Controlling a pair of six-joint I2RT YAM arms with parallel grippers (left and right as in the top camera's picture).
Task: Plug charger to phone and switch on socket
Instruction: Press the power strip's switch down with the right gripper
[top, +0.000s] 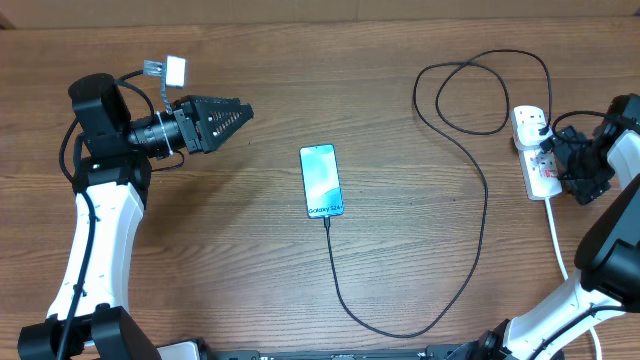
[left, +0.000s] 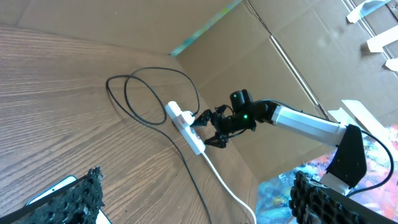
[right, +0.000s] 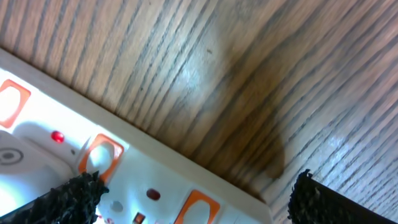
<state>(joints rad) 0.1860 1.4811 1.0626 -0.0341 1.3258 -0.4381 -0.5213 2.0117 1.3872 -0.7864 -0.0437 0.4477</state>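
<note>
Overhead view: charger (top: 486, 195) seen seated in phone (top: 321, 180), well left of socket (top: 524, 120). Right gripper (top: 552, 160) held wide open, empty, over socket; orange-framed switch (right: 101, 154) to be pressed squarely with one fingertip. Left gripper (top: 245, 112) spread, empty, farther left.

Looks like a robotics lab bench, not a home. Wood-grain desk (top: 250, 290), fenced along 12 o'clock by plain brown cardboard walls (left: 267, 56). White-and-black left robot arm (top: 100, 230) at 8 o'clock, right robot arm (left: 305, 121) at 4 o'clock. Beyond the cardboard, at 4 o'clock in the left wrist view, bright multicoloured clutter (left: 280, 186).
</note>
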